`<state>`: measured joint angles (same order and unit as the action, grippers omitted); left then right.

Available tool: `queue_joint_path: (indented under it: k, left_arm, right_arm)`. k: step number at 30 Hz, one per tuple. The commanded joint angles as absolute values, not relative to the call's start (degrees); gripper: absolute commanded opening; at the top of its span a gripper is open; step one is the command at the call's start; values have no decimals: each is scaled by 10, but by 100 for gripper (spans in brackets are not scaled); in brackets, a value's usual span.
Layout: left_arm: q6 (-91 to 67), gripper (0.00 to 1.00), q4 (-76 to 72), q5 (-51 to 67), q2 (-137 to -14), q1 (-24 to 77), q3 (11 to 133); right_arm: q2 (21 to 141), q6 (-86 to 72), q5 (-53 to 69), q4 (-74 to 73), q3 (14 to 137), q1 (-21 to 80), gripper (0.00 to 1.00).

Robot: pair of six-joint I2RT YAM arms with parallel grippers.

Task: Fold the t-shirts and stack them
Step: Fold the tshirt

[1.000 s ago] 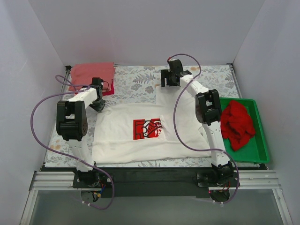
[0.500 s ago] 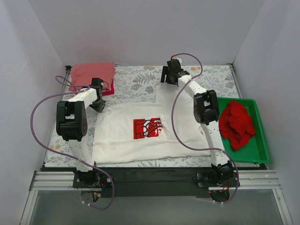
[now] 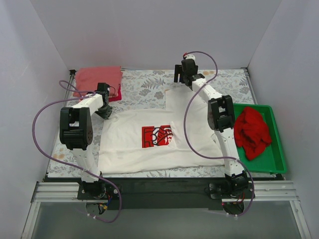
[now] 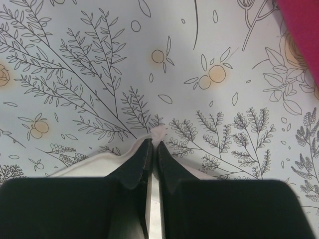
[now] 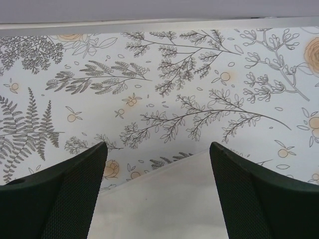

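Observation:
A white t-shirt (image 3: pixel 149 147) with a red chest print lies spread on the floral table cover. My left gripper (image 3: pixel 106 111) is shut on the shirt's far left corner; the white cloth (image 4: pixel 158 133) pokes out between the closed fingertips in the left wrist view. My right gripper (image 3: pixel 183 75) is open and empty above the shirt's far right corner, whose white edge (image 5: pixel 164 199) lies between the fingers (image 5: pixel 75 184) in the right wrist view. Folded pink and crimson shirts (image 3: pixel 98 79) are stacked at the far left. A bright red shirt (image 3: pixel 253 130) lies crumpled in the green tray (image 3: pixel 275 159).
The floral table cover (image 3: pixel 144 87) shows between the stack and the right gripper. White walls close in the back and sides. The table's back rim (image 5: pixel 149 25) runs just past the right gripper. The right arm's cable loops over the shirt's right side.
My right gripper has moved toward the back wall and a little right. The left arm has not moved.

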<state>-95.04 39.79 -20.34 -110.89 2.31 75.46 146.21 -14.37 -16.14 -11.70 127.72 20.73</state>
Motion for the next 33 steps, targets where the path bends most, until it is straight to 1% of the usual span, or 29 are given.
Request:
queue_joint_path:
  k: [1,5,11,13,17,23,24,25,28,29,33]
  left_arm:
    - [-945,0,390,-198,-1087,20,749]
    - [-942,0,391,-201,-1086,20,749]
    - [-943,0,389,-201,-1089,20,751]
    - [-938,0,388,-201,-1092,20,755]
    - [-940,0,394,-205,-1092,20,757]
    - [-938,0,398,-222,-1096,20,771]
    - [-939,0,400,-225,-1097,20,773]
    - [-939,0,401,-223,-1097,20,776]
    - [-938,0,401,-221,-1096,20,775]
    - [-938,0,401,-221,-1097,20,776]
    - [-940,0,402,-219,-1094,19,774]
  right_arm:
    - [1457,-126,-157,-81,1302,192,90]
    - [1485,-140,-114,-78,1309,178,90]
    - [1516,-113,-97,-76,1321,174,88]
    - [1517,-106,-94,-80,1322,174,86]
    - [1511,-84,-126,-97,1319,178,84]
    - [1499,-64,-134,-145,1300,186,70]
    - [1499,-60,-137,-150,1299,190,62]
    - [1499,-55,-138,-158,1296,191,58]
    - [1495,-39,-153,-170,1293,199,48]
    - [1491,-35,-169,-176,1288,200,46]
    - [1469,-33,-180,-180,1270,207,30]
